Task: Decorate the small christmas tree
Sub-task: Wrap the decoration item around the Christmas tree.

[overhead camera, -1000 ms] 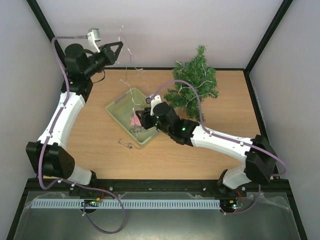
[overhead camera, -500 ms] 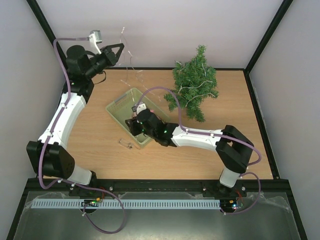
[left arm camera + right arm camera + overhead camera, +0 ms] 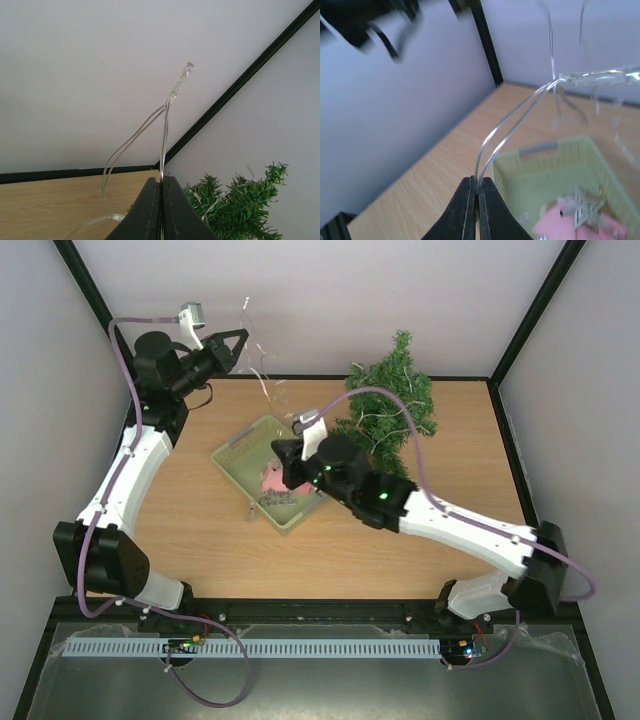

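Note:
The small christmas tree (image 3: 392,405) lies tilted at the back right of the table, with a clear light string over its branches; the left wrist view shows it as green needles (image 3: 240,205). My left gripper (image 3: 243,337) is high at the back left, shut on the clear light string (image 3: 167,120), whose tip bulb pokes up above the jaws. My right gripper (image 3: 283,462) hovers over the pale green basket (image 3: 238,445), shut on a doubled loop of the same string (image 3: 505,127). The string (image 3: 262,375) hangs between the two grippers.
In the basket (image 3: 540,149) lie a pink piece (image 3: 555,226) and a silver star (image 3: 580,207). A small loose end of the string (image 3: 250,512) rests on the table beside the basket's near corner. Black frame posts and grey walls close in the back and sides.
My right gripper, which was down inside the basket, has shut on the string and risen above it. The string's loose end has slid toward the basket. The left arm has held still.

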Motion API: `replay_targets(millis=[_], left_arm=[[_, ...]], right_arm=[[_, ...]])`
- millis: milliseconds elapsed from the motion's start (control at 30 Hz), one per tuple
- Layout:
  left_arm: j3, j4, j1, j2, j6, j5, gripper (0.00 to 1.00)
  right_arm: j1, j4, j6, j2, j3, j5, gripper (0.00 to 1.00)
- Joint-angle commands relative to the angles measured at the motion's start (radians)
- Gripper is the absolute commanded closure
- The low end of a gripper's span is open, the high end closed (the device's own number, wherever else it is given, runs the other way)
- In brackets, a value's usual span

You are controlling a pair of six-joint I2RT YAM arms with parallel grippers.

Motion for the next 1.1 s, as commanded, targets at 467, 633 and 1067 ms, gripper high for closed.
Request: replay_targets(millis=[467,633,1067], left_arm=[[-0.063,0.200,-0.094,-0.088,-0.128,0.089,0.97],[-0.033,0.332,-0.119,-0.060,-0.158,0.093,0.98],[0.281,0.775,-0.140,0.261,-0.491,0.076,0.97]], right_arm=[[0.002,-0.261,-0.350,-0.142,0.587,0.090,0.98],[0.002,-0.149,-0.555,-0.135,0.622,0.355,0.98],[-0.171,0.041,-0.908,0.032,0.836,0.571,0.98]])
